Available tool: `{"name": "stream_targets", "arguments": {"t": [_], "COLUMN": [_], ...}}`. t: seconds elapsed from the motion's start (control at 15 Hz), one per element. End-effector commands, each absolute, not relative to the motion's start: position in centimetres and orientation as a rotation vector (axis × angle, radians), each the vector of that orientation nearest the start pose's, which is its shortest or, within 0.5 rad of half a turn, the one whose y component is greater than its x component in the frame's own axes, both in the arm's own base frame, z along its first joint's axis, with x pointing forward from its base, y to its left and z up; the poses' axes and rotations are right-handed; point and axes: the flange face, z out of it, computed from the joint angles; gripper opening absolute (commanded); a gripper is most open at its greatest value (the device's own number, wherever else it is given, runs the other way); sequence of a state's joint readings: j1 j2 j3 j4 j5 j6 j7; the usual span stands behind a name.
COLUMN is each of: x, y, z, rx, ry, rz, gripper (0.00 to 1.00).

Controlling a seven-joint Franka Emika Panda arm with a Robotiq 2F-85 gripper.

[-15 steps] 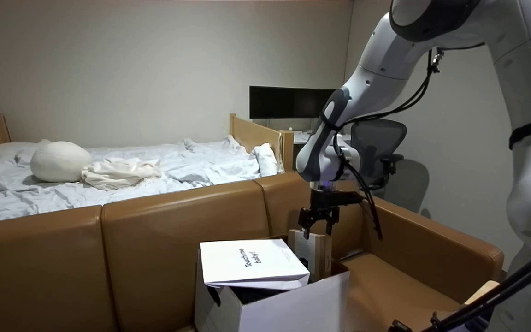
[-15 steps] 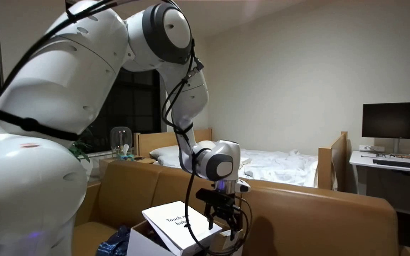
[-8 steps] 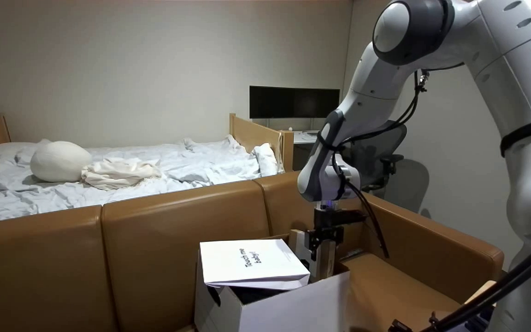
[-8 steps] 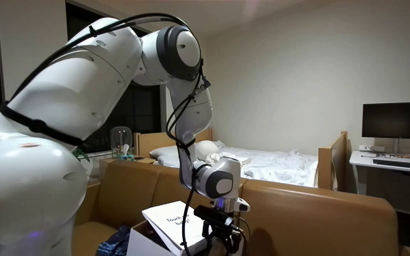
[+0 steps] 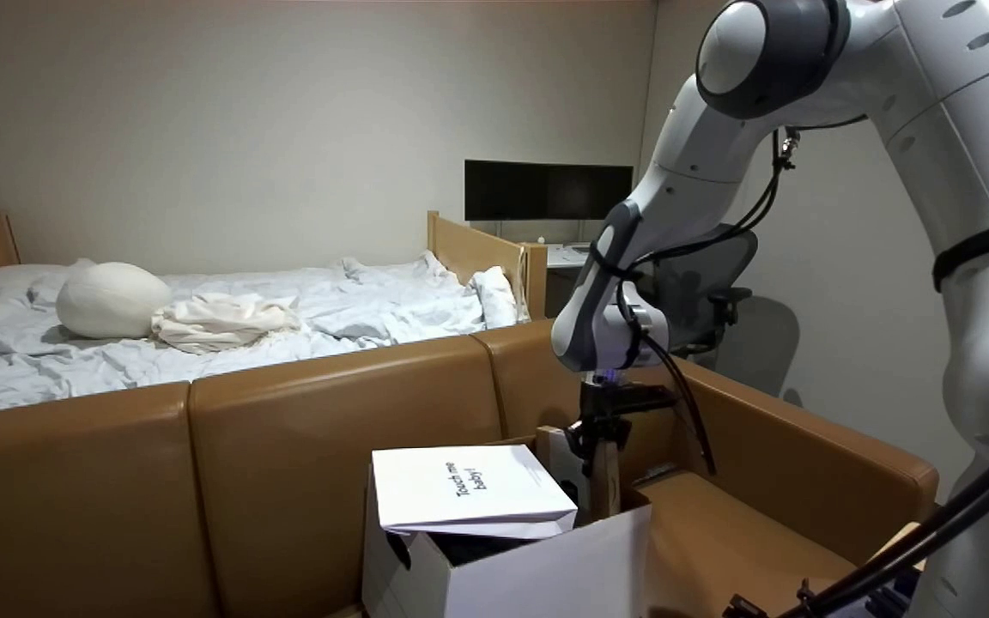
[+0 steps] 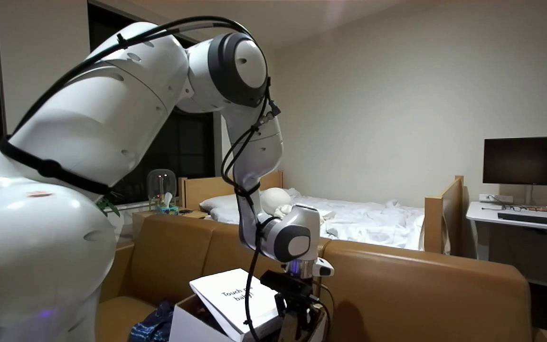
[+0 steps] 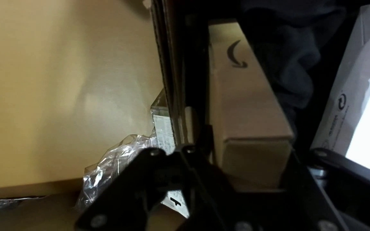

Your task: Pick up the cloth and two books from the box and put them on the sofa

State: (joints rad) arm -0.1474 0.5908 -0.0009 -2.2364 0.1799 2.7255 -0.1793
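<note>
Where the arm [image 6: 259, 137] arches over the box [image 5: 546, 571], wrist [image 5: 610, 335] vertical, gripper [image 5: 603, 459] pinching a slim cardboard package [image 7: 252, 109]

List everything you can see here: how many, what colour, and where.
Sofa: 1, tan, foreground
Box: 1, white, by sofa back
Lettered package: 1, white, across box top
Carton: 1, brown, rising out of box
Cloth: 1 seen, dark, inside box
Plastic wrap: count unclear, clear, outside box
Patterned bundle: 1, blue, beside box
Bed: 1, tan and white, behind sofa
Round cushion: 1, cream, on bed
Crumpled fabric: 1, cream, beside cushion
Desk: 1, white, past bed's end
Monitor: 1, black, on desk
Keyboard: 1, black, on desk
Chair: 1, grey, near desk
Dome: 1, clear, behind sofa
Plant: 1, green, near dome
Robot arm: 1, white and grey, over box
Claw: 1, black, straddling carton; grip unclear
</note>
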Motion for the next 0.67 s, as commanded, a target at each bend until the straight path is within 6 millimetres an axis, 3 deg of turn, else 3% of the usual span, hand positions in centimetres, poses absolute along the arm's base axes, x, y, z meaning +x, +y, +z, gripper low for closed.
{"name": "stream_targets", "arguments": {"t": [0.0,0.27,0.6], "x": [50.5,51.1,53.8], "y": [-7.5,-6.2,-7.7], "z": [12.1,15.7,24.2], "rx": [-3.031,-3.004,-3.054], "ry": [0.196,0.163,0.163], "rz": [0.117,0.066,-0.181], "gripper": [0.06,0.08,0.08]}}
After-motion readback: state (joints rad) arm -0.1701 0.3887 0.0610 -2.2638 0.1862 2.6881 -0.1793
